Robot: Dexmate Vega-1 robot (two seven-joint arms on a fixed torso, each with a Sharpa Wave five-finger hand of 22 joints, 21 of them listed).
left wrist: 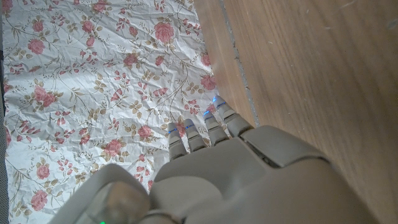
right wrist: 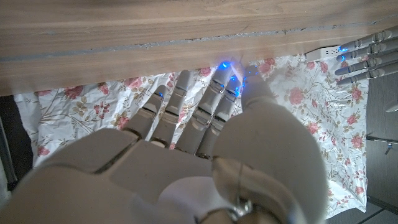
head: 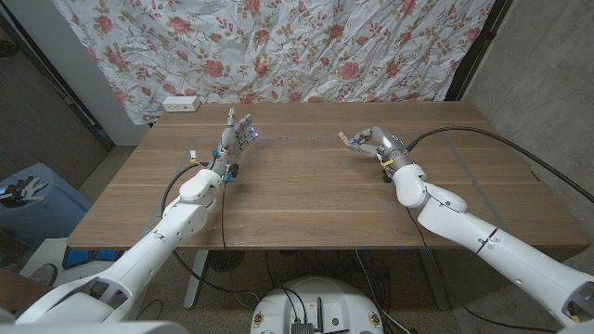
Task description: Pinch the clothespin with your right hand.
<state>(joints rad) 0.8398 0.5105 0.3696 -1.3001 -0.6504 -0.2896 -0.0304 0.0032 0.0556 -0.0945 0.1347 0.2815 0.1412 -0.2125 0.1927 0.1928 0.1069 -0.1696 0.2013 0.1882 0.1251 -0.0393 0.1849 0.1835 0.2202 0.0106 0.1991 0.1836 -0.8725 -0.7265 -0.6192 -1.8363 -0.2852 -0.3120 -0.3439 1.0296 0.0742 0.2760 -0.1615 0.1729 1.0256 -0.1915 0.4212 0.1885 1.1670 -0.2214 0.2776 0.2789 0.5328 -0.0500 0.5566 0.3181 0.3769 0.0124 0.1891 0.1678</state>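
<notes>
Floral cloth (head: 278, 46) hangs behind the table (head: 306, 195) (white power strip (head: 180, 104) nearby).

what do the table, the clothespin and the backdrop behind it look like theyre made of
Table: wood or wood-look laminate, matte, with brown grain streaks running along its length.
Clothespin: pale tan, probably bare wood; too small to be sure, pinched at the right hand fingertips.
Backdrop: thin fabric, white with a red rose print, plainly creased and wrinkled.

The right hand (head: 371, 142) hovers over the counter (head: 306, 195), fingertips pinched together on a clothespin (head: 345, 139). The left hand (head: 235, 134) stands upright, fingers extended, holding nothing.
</notes>
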